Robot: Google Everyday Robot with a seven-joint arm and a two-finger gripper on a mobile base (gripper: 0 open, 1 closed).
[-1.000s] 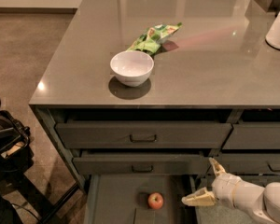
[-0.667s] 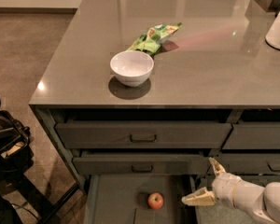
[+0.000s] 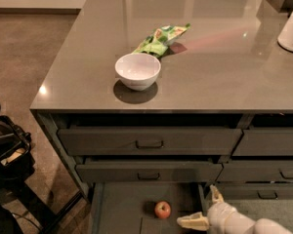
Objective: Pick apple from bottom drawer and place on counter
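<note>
1. Bottom right of frame: gripper [image 3: 198, 206], pale cream, over the right edge of the bottom drawer [image 3: 119, 206]; the arm runs off the lower right corner.
2. Jaws spread wide, nothing between them. One finger [image 3: 193, 222] points left toward the apple, the other [image 3: 215, 195] points up along the drawer's right wall.
3. Apple [image 3: 162, 209] sits on the drawer floor, right of centre, near the lower fingertip but not touching it. Red-orange, upright, stem dimple on top.
4. Bottom drawer is pulled out, dark grey, flat floor; the apple is all I can see in it. Its front edge is cut off by the frame.
5. Two drawers above it are nearly closed: top drawer [image 3: 88, 140] and middle drawer [image 3: 102, 172], each with a slim bar handle. More drawer fronts to the right, partly in view.
6. Counter [image 3: 224, 77], glossy grey-brown, light spots reflected on it.
7. White bowl [image 3: 137, 71] stands upright on the counter near its front left part.
8. Green bag [image 3: 161, 39] lies flat just behind the bowl; whether they touch, cannot tell.
9. White container [image 3: 292, 26] at the counter's far right edge, cropped.
10. Black gear [image 3: 5, 152] on the floor at left, beside the cabinet; what it is, cannot tell.
</note>
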